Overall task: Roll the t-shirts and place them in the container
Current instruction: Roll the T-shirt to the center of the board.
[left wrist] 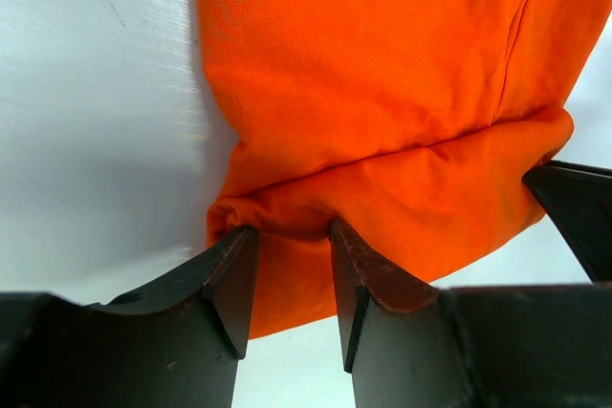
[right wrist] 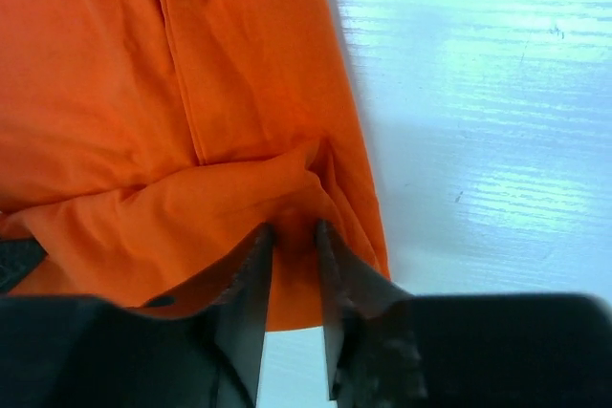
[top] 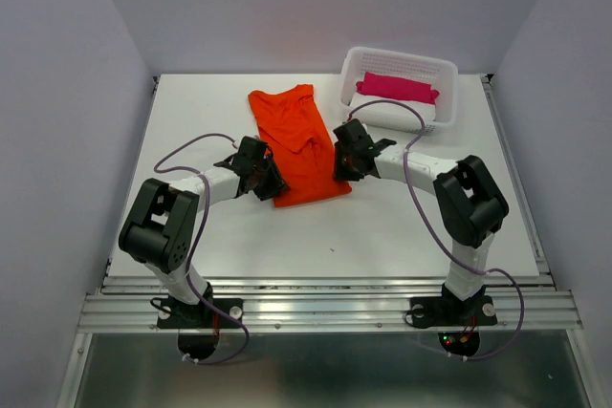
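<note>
Just one bright orange-red thin-fabric t-shirt (top: 296, 140), folded near hem between the still-open fingers of left gripper (left wrist: 292, 241) and right gripper (right wrist: 294, 233). One white plastic basket (top: 449, 70), one magenta-pink cloth bundle (top: 397, 87) inside

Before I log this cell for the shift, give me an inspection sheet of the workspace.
Surface: white table, a few faint scuffs.
Job's things: one orange t-shirt lies lengthwise at the centre, its near hem turned up into a first fold.
Clutter: white basket at the far right, holding a magenta cloth on top of a white cloth.
Grippers: left gripper and right gripper are each still part open around the turned-up hem, at its left and right ends.
Cables: purple-grey cables loop off both arms; none lies on the shirt.
Surroundings: plain pale walls; metal rail at the near edge.
</note>
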Controlling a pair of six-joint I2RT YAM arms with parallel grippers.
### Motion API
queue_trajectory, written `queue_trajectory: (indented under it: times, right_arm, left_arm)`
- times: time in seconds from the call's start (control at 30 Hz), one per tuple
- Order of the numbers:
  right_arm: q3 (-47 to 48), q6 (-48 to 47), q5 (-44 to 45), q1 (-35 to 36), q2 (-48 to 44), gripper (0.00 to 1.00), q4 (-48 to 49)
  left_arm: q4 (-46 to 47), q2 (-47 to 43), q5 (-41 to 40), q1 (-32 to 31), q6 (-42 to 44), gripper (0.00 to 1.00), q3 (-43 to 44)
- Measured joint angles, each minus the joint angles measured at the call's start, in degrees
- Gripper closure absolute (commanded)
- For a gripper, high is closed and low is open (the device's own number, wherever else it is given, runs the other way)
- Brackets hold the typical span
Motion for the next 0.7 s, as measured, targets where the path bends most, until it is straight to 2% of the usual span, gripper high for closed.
queue_trajectory:
  times: [0.07,0.13,0.7]
  right_arm:
    - [0.0,-0.2,0.2,0.0,0.0,0.95,-0.1]
    - [0.0,-0.4,0.4,0.0,0.0,0.99,-0.3]
    - [-3.9,3.0,5.7,0.0,-4.9,0.99,-0.4]
  left_arm:
    - [0.0,0.0,0.0,0.0,0.0,0.54,0.0]
    - [0.0,0.0,0.0,0.0,0.2,0.54,0.1]
    - [-1.0,0.0,0.1,0.0,2.1,0.54,1.8]
